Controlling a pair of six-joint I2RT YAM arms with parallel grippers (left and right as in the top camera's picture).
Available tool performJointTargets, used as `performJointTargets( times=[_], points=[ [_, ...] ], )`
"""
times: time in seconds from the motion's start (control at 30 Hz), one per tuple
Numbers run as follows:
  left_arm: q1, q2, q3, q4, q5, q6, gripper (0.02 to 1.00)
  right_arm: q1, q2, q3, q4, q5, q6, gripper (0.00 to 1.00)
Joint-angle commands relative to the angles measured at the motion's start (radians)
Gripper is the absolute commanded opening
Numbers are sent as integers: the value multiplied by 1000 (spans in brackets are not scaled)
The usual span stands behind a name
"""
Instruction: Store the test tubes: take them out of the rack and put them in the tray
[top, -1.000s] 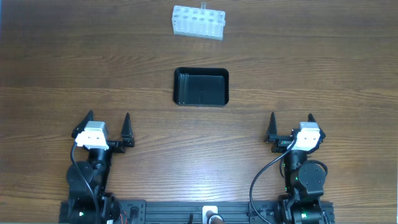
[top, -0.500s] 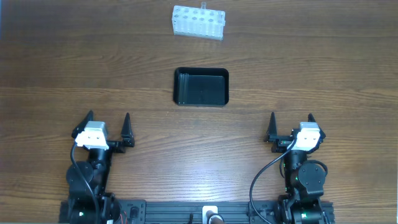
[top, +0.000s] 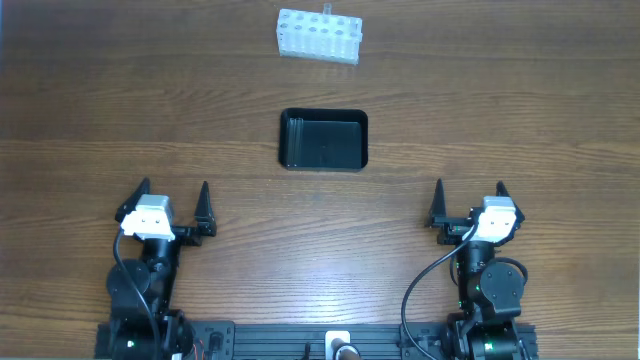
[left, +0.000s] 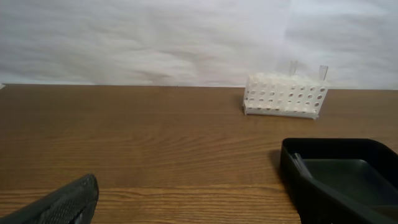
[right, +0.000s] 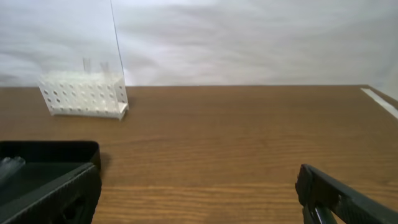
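so, your left pincer (top: 174, 187) sits open, its two fingers spread wide and holding nothing. it is low over the desk (top: 540, 100), on the arm-base side of the black tray (top: 283, 150) and off to the tray's left, well apart from it. your right pincer (top: 468, 187) mirrors it: also open and empty, on the arm-base side of the tray and off to its right, equally well apart.

the tray lies flat between the two arms, farther up the desk than either pincer. in the left wrist view something clear and tube-like (left: 299, 164) rests against one inner wall of the tray (left: 311, 190); you cannot tell how many pieces there are.

the white rack (top: 317, 36) stands on the far side of the tray, apart from it and turned slightly askew to the tray's edges. two clear test tubes (left: 293, 67) stand upright in the rack (left: 285, 96), sticking up above its top along the side facing away from the tray. the right wrist view shows the same pair (right: 86, 64) in the rack (right: 84, 94), beyond the tray's rim (right: 50, 148).
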Motion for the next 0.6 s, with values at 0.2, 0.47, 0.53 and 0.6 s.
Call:
performJointTargets(
  times=[0.2, 0.47, 0.53, 0.6],
  points=[
    [5, -12, -5, -3, 21, 11, 1000, -14, 123, -5, 190, 10, 56, 991],
    [5, -12, -5, -3, 21, 11, 1000, -13, 520, 72, 486, -31, 100, 991],
    [5, -12, -5, -3, 21, 11, 1000, -10, 641, 137, 487, -31, 101, 991],
    [5, -12, -5, -3, 21, 11, 1000, -1, 761, 205, 489, -31, 100, 991]
  ],
)
